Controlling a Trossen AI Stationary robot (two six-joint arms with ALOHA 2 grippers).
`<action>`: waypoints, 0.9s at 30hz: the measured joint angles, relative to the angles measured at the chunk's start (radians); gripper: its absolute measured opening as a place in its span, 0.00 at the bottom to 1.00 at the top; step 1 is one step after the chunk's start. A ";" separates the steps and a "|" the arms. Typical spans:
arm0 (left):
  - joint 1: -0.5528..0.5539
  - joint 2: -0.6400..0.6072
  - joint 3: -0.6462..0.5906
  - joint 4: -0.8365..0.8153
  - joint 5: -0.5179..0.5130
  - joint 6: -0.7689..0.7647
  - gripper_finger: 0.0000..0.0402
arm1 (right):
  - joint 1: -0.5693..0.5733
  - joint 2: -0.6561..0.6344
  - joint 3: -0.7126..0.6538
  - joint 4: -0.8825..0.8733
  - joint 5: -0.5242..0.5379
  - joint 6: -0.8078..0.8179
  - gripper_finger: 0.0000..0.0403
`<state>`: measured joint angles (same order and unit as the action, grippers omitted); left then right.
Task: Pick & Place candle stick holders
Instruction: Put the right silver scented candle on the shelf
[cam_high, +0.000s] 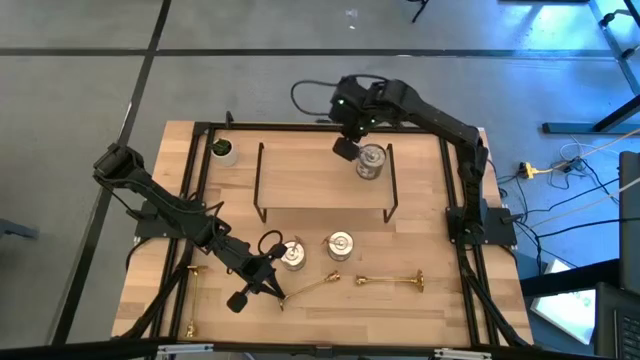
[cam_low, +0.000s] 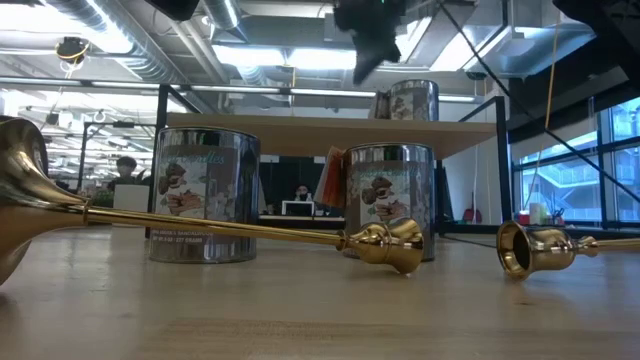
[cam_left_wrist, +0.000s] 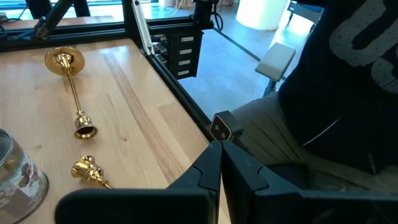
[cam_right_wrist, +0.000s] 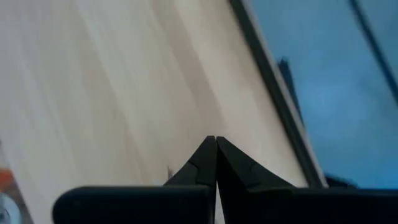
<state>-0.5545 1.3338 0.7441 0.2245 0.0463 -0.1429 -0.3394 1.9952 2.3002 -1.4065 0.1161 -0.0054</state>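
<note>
From my low camera, the nearest brass stick (cam_low: 200, 226) runs off the left edge, its flared end only half in frame, and a 2nd stick (cam_low: 545, 247) is cut at the right edge. On the rack shelf, the tin (cam_low: 412, 100) is in plain view, with a dark gripper hanging above and left of it. My left wrist camera clips 1 tin (cam_left_wrist: 18, 174) at the edge. The right wrist camera gives me only blurred tabletop (cam_right_wrist: 112, 87), black frame rail and floor; a corner scrap there is unreadable.

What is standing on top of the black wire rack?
One silvery round cup stands on the black wire rack's wooden shelf, near its right end. The right arm partly covers the shelf's back edge.
</note>
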 joint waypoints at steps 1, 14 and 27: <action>0.000 0.000 0.000 0.000 0.000 0.000 0.01 | 0.005 0.000 0.029 -0.001 0.005 0.001 0.01; 0.000 0.000 0.000 0.018 0.000 -0.004 0.01 | 0.143 -0.090 0.054 -0.058 -0.012 0.090 0.01; -0.022 0.000 0.000 0.079 -0.030 -0.056 0.01 | 0.536 -0.091 0.053 -0.126 0.178 0.244 0.01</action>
<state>-0.5768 1.3338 0.7441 0.3037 0.0166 -0.1993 0.1962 1.9041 2.3535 -1.5328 0.2940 0.2387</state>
